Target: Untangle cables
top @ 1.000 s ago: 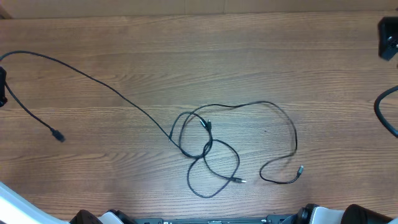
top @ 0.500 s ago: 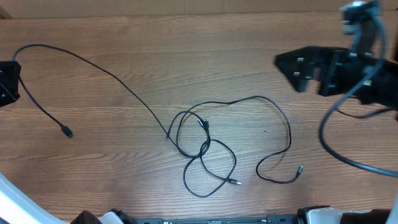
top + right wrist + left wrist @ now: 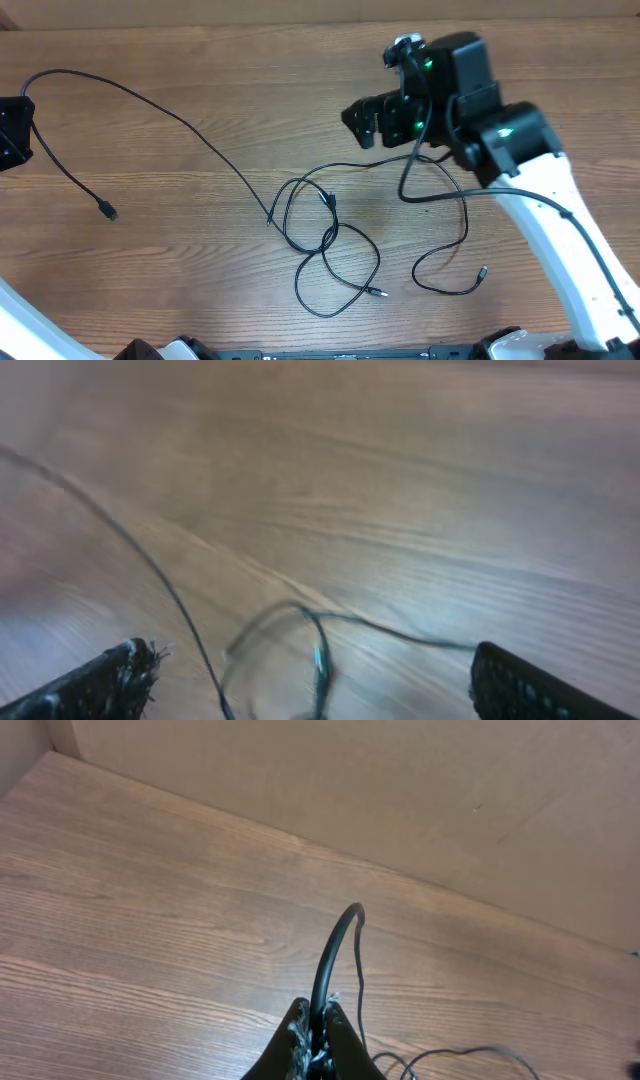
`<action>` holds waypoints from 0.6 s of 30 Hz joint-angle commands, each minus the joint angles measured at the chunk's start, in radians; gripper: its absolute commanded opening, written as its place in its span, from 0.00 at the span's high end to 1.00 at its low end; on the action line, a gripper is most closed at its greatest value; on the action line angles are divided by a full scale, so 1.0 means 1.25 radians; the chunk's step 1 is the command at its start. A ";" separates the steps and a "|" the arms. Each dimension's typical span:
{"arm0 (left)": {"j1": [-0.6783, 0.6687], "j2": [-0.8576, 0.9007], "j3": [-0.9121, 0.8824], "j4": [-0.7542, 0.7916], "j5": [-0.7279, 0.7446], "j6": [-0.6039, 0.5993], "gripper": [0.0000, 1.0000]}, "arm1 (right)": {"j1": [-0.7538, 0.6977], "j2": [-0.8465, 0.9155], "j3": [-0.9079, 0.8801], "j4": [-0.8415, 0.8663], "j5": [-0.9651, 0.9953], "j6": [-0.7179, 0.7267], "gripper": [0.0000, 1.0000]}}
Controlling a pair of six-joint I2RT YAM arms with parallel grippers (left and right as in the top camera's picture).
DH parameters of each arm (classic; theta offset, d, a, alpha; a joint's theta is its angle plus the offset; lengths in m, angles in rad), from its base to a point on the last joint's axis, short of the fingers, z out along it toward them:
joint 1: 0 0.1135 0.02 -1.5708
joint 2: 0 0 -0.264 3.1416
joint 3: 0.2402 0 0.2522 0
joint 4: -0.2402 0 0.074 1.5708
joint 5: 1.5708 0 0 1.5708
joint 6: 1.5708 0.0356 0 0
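Cables: thin black cables [image 3: 466,220] lie in loose loops on the middle of the bench [image 3: 200,310], toward its near edge.
Knot: the loops cross one another at one knot [image 3: 328,238]; small plugs lie near it and off to the right, and none is held.
Long cord: one long cord [image 3: 170,118] runs slanting from the knot up to the far left of the bench. Beyond the grip it turns back and ends in a free plug [image 3: 108,212] hanging in the air.
Left fingers: the left fingers [image 3: 297,1032] are pressed together and pinch the long cord, which rises out of them in a small arch.
Right fingers: the right fingers [image 3: 110,675] are spread wide and hold nothing; they hang above the bench, near the far side of the tangle.
Key relation: from the right fingers the knot lies toward the robot and a little to its left. In the right wrist view a blurred cable loop [image 3: 318,650] shows between the two open fingers, lower on the bench.
Long axis: the tangle stretches mostly from left to right, with one wide loop going out to the right.
Nearer arm: the right arm is clearly nearer to the knot; the left fingers are well apart from it.
Next move, as I judge: with one end of the cord pinned at the left, the right fingers probably need to go down on a loop beside the knot.
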 commanded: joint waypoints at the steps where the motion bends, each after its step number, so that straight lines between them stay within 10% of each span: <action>1: -0.006 -0.016 0.012 0.003 0.016 0.016 0.96 | 0.029 0.016 -0.105 0.076 -0.030 0.132 0.04; 10: -0.006 -0.016 0.012 -0.001 0.036 0.016 0.96 | 0.178 0.050 -0.255 0.235 0.197 0.788 0.00; 18: -0.006 -0.016 0.012 -0.009 0.038 0.016 0.96 | 0.375 0.059 -0.257 0.313 0.392 0.993 0.00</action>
